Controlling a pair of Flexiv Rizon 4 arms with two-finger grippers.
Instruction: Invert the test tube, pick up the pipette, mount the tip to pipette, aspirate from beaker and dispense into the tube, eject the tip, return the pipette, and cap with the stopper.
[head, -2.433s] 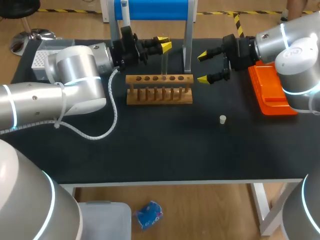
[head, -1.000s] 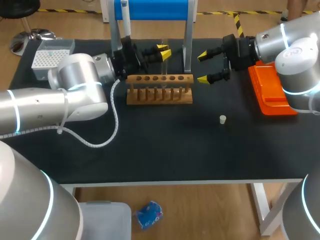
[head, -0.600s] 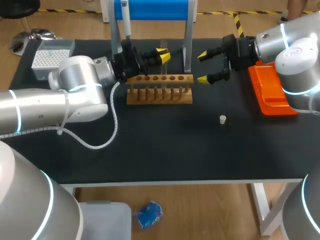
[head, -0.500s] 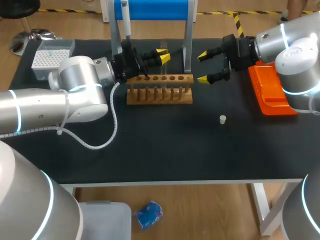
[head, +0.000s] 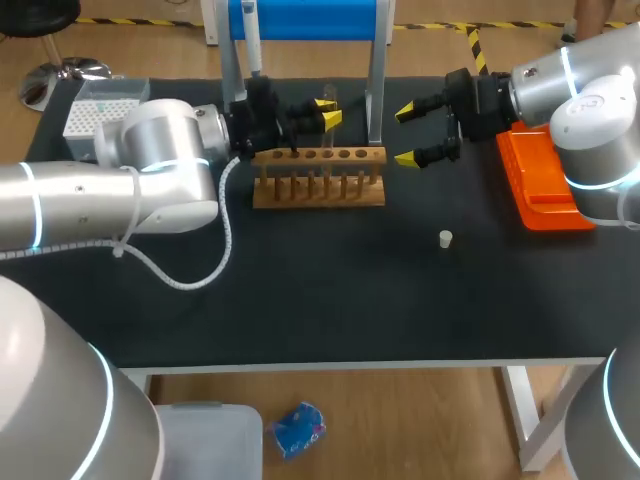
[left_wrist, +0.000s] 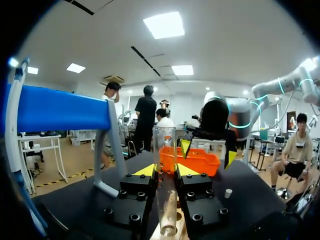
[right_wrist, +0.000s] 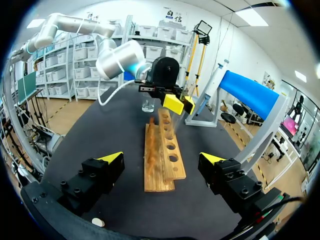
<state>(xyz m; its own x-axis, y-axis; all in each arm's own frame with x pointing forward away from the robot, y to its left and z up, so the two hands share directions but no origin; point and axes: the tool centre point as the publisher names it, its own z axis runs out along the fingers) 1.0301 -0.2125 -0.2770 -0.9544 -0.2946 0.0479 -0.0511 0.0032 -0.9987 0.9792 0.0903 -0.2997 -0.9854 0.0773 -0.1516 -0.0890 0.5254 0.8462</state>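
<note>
A clear test tube (head: 328, 140) stands upright over the wooden rack (head: 318, 180), its rounded end at one of the rack's holes. My left gripper (head: 325, 112) is shut on the tube. In the left wrist view the test tube (left_wrist: 165, 190) sits between the yellow fingertips (left_wrist: 145, 171) of the left gripper (left_wrist: 165, 171). My right gripper (head: 420, 132) stands open just right of the rack, nothing in it. In the right wrist view the right gripper (right_wrist: 162, 158) faces along the rack (right_wrist: 162, 155). A small white stopper (head: 446, 238) lies on the table. A pipette (head: 250, 35) hangs on the blue stand.
The blue pipette stand (head: 305, 20) rises right behind the rack. An orange tray (head: 540, 180) lies at the right, under my right arm. A tip box (head: 95, 105) sits at the back left. A glass beaker (right_wrist: 147, 106) stands beyond the rack's far end.
My left gripper has sunk a little toward the rack with the tube, and its arm has shifted. The right arm has not moved.
</note>
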